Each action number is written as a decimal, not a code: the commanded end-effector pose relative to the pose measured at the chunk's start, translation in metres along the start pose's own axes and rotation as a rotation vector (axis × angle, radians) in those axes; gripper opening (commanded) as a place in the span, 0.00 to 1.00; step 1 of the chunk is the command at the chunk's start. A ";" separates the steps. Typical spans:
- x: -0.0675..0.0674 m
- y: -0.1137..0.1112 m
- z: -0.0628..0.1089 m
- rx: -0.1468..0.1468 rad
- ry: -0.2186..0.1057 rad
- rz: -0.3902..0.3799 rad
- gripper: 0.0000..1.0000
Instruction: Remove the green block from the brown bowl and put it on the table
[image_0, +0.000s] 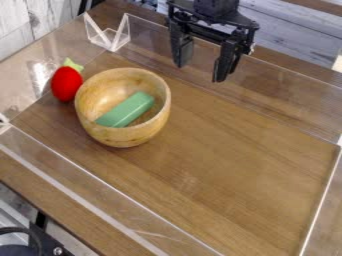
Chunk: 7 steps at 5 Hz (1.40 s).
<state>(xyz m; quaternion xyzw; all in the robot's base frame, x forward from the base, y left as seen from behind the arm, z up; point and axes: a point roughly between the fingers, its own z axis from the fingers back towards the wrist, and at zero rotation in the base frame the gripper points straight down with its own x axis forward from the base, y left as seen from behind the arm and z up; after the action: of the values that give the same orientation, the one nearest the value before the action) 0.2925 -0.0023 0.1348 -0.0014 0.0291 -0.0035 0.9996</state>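
Hovering gripper (205, 62) spread open, empty
Green block (126, 110) leans inside brown bowl (123, 106), lower-left of it, on desk (227, 160)

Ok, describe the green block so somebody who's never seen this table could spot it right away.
Find the brown bowl, the round wooden one on the left part of the table. The green block lies slanted inside it. It's a flat, light green bar, unlike the red round toy just outside the bowl.

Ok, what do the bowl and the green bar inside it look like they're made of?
The brown bowl looks like wood with a smooth, faintly glossy finish: visible grain, thick walls. The green block has a plain matte surface, perhaps painted wood or plastic; the look leaves that open.
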 end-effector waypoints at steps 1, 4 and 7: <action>-0.007 -0.004 -0.015 0.005 0.030 -0.020 1.00; -0.026 0.034 -0.025 0.038 0.002 -0.028 1.00; -0.026 0.107 -0.052 0.019 -0.058 -0.011 1.00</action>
<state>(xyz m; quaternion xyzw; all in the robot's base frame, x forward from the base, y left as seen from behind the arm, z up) 0.2615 0.1004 0.0751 0.0008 0.0167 -0.0106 0.9998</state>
